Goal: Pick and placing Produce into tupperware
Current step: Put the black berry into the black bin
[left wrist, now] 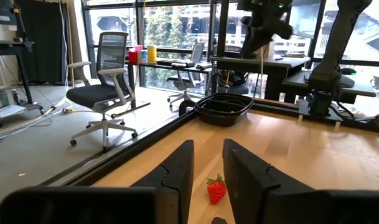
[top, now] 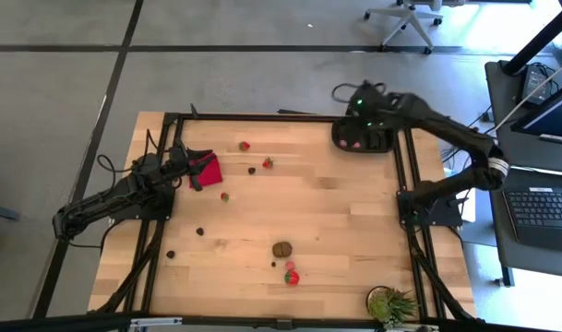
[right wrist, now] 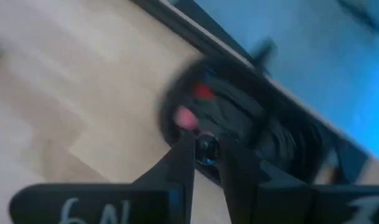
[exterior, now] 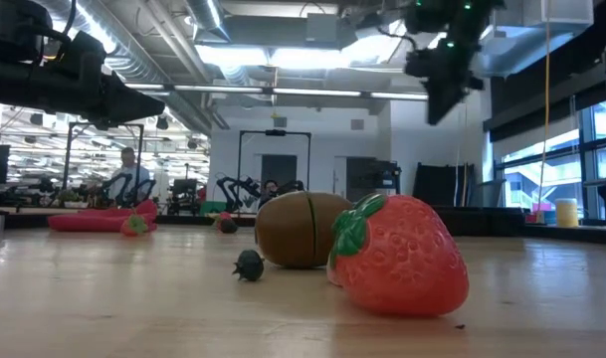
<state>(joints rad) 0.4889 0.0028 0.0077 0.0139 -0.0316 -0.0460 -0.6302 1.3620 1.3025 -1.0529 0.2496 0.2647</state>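
Note:
The black tupperware tray sits at the table's far right corner, with a red piece and a pink piece inside. My right gripper hovers over it, shut on a small dark round piece. Red strawberries, a brown lump and tiny dark pieces lie scattered on the wood. My left gripper is nearly shut at the left side by the red cloth, pointing at a strawberry. My right gripper pinches the small dark round piece between its two fingers, near their free ends. The fingers point down, slanting, over the tray. The piece is lifted clear, above the tray's near rim.
A spiky green plant stands at the near right edge. A black frame rail runs along the table's sides. In the low view a big strawberry and the brown lump stand close to the camera. Office chairs and desks lie beyond the table.

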